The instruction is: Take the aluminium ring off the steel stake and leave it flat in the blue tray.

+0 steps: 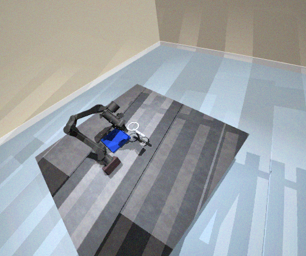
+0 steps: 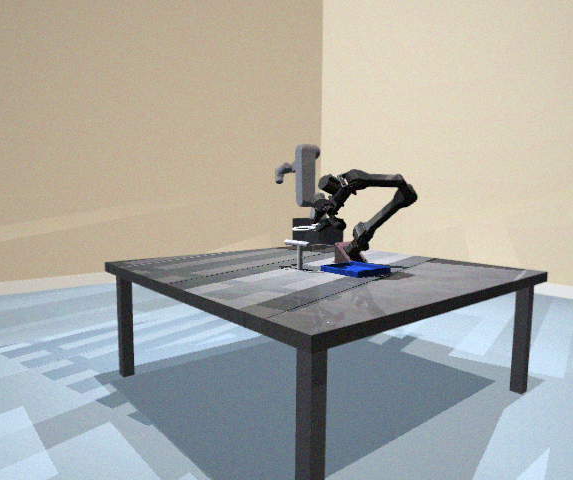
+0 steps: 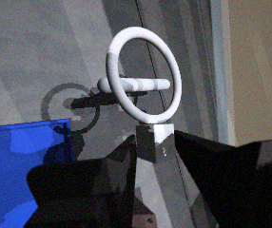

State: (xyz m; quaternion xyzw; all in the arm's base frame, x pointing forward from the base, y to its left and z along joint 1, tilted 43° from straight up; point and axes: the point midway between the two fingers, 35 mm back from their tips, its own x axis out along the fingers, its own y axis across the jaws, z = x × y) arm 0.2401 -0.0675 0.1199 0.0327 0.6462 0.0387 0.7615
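While the exterior view shows the aluminium ring [image 1: 128, 129] [image 2: 295, 228] [image 3: 178, 81] above the cross-bar [image 1: 140, 133] [image 2: 296, 242] [image 3: 143, 85], only the wrist view shows the fingers grasping its tab [image 3: 156, 142]; there, the blue tray [image 1: 115, 140] [image 2: 355, 270] [image 3: 22, 161] lies toward eight o'clock.

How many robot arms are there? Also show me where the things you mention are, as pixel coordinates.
2. A black one [image 1: 84, 138] [image 2: 385, 209] on the table, holding the ring [image 1: 127, 129] [image 2: 304, 227] [image 3: 176, 71], and a grey one [image 2: 305, 173] behind it. Others may be hidden.

The ring [image 1: 127, 128] [image 2: 295, 228] [image 3: 111, 71] looks smooth and pale; the tray [image 1: 109, 140] [image 2: 361, 272] [image 3: 17, 147] resembles blue plastic, the tabletop [image 1: 174, 170] [image 2: 296, 315] [image 3: 12, 57] polished stone.
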